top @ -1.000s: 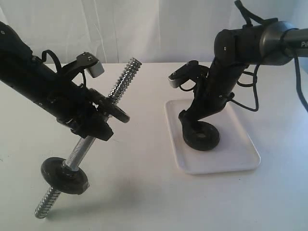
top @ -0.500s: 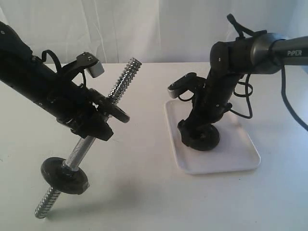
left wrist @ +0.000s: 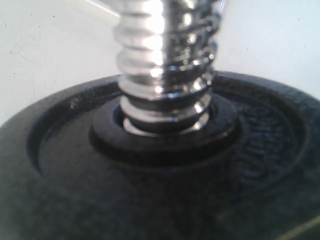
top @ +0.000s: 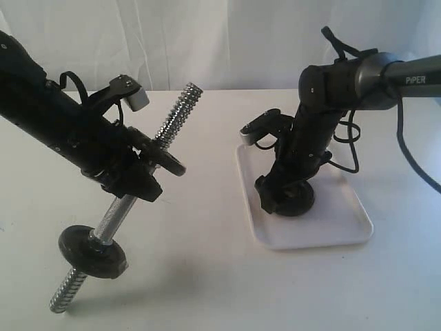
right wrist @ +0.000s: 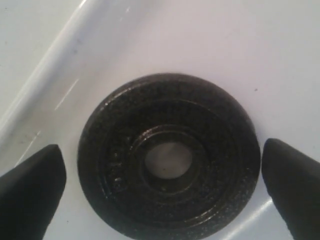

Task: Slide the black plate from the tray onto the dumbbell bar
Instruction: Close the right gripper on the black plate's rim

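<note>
The black plate (top: 295, 202) lies flat in the white tray (top: 344, 214). My right gripper (top: 278, 196) stands right over it. In the right wrist view the plate (right wrist: 115, 150) sits between the two fingers (right wrist: 30, 195), and the gripper (right wrist: 162, 172) is open, its pads apart from the rim. My left gripper (top: 138, 176) is shut on the dumbbell bar (top: 116, 212), holding it tilted, threaded end (top: 180, 107) up. One black disc (top: 91, 252) sits low on the bar. The left wrist view shows only that disc (left wrist: 150, 200) and the thread (left wrist: 160, 65).
The white table (top: 207, 276) lies between the bar and the tray. A white backdrop (top: 227, 41) stands behind. The right arm's cables (top: 351, 148) hang over the tray's far side. The tray's raised rim (right wrist: 45, 70) runs beside the plate.
The right arm has swung slightly left and settled lower over the plate, hiding more of it. The left arm and the bar have not moved.
</note>
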Action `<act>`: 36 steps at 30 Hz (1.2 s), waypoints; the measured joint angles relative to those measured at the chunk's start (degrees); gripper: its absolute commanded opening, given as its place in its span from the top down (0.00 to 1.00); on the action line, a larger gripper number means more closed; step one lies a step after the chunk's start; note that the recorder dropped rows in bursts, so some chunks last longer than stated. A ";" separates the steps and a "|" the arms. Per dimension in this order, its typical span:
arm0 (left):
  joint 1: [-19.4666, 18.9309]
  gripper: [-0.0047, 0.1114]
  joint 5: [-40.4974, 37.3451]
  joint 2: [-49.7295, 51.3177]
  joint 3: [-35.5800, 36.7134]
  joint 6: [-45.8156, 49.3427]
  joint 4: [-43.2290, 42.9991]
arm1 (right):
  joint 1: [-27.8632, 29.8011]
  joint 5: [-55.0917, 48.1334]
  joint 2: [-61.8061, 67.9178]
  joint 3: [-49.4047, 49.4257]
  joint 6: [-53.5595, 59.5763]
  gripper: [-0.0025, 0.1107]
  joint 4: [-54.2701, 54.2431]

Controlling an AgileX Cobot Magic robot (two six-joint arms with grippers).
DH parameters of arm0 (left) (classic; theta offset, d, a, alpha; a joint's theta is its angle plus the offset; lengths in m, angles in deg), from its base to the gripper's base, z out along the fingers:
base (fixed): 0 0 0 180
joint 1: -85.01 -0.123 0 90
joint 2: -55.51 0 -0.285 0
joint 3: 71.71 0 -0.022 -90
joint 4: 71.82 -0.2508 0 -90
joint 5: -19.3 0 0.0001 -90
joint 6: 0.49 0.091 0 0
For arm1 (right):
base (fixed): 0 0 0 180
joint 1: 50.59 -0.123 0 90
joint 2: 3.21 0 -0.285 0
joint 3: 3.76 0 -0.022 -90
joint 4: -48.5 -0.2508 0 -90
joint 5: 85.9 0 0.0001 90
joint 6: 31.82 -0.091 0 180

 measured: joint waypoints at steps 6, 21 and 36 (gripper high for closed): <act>0.00 0.96 0.00 0.00 0.00 0.00 0.00 | 0.00 0.12 1.01 0.00 0.00 0.05 0.29; 0.00 0.96 0.00 0.00 0.00 0.00 0.00 | 0.00 -1.65 1.94 -0.68 -1.31 0.27 0.86; 0.00 0.96 0.00 0.00 0.00 0.00 0.00 | -0.02 -3.36 1.94 -0.89 -12.95 0.98 3.80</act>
